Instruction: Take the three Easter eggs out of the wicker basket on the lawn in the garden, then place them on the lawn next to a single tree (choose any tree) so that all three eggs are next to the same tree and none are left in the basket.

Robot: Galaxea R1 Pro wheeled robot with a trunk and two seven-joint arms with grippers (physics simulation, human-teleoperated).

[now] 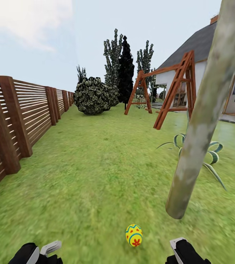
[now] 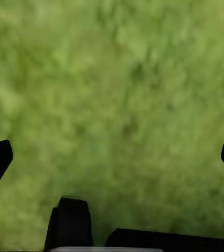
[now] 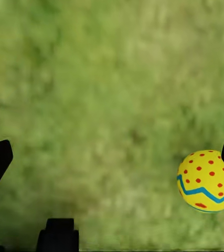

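Observation:
One yellow Easter egg with red marks and a blue zigzag lies on the lawn, just left of the foot of the pale mottled tree trunk. My left gripper is open over bare grass, and one of its fingers shows at the bottom edge of the head view. My right gripper is also open. The egg rests on the grass close beside one of its fingertips, not held. A right finger shows to the right of the egg. The wicker basket and the other eggs are out of view.
A brown slat fence runs along the left. Behind the trunk grows a spiky striped plant. Farther off stand a wooden swing frame, a round bush, a black conifer and the white house.

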